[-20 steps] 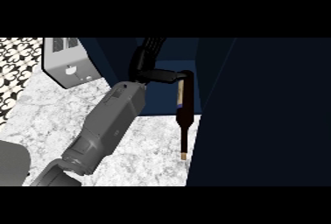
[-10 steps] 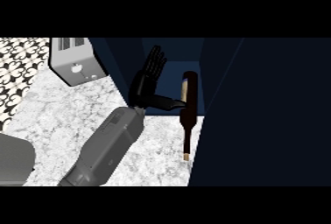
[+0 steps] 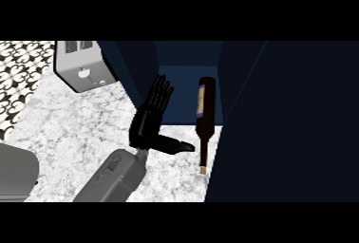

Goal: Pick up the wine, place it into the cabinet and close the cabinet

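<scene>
The dark wine bottle point(image 3: 204, 107) lies flat with its base inside the open dark blue cabinet point(image 3: 188, 57), and its neck sticks out over the marble counter point(image 3: 70, 128) towards me. My left hand point(image 3: 148, 124) is just left of the bottle, open with its fingers straight and pointing into the cabinet. Its thumb reaches right towards the bottle's neck, with a small gap between them. It holds nothing. The right hand does not show.
A wide dark cabinet door point(image 3: 288, 123) fills the right side of the view. A silver toaster point(image 3: 80, 71) stands at the back left beside the cabinet's left wall point(image 3: 136, 66). A grey rounded shape point(image 3: 14, 173) sits at the lower left edge.
A second ago my left hand was further inside the cabinet, already open beside the bottle. It has since drawn back towards me; the bottle lies in the cabinet.
</scene>
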Tool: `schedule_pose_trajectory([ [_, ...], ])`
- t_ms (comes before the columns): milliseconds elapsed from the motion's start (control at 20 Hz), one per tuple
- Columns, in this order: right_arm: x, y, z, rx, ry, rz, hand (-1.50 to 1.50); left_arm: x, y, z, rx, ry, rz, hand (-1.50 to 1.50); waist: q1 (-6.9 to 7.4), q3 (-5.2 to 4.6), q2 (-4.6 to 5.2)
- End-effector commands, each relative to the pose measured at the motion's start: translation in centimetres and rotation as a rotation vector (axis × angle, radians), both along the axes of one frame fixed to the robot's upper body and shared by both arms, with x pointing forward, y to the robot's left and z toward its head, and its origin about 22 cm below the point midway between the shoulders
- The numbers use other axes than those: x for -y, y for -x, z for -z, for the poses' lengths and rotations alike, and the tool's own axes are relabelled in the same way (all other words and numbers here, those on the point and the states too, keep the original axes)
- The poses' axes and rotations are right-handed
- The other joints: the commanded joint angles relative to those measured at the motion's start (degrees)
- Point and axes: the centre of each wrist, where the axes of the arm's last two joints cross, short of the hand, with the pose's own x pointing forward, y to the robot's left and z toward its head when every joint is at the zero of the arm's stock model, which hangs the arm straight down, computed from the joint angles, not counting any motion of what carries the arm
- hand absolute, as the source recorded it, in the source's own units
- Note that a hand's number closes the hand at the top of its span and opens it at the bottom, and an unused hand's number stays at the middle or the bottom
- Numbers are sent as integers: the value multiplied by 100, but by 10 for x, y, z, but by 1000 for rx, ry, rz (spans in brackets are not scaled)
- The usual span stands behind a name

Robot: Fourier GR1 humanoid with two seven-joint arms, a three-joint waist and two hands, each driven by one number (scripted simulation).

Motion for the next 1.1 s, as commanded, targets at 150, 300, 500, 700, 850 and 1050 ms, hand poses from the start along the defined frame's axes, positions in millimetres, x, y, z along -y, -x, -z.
schedule_pose_trajectory([
  [150,3,25,-46,14,-72,-59,-150,-25,51,-5,-19,45,7,-150,-3,0,24],
  [300,0,20,-38,4,-24,-128,-150,-35,69,16,-21,108,-8,-150,-45,-3,67],
  [500,5,23,-47,-17,3,-203,-150,-58,74,5,-24,69,-28,-150,-72,4,61],
  [700,-1,30,-42,-80,2,-335,-150,-95,79,13,24,58,-55,-150,-86,-1,53],
  [850,-5,28,-29,-117,48,-472,150,-107,83,2,47,36,-84,-150,-1,4,54],
  [1050,-4,32,-36,-92,70,-563,150,-144,84,-10,73,6,-114,-150,-48,4,59],
])
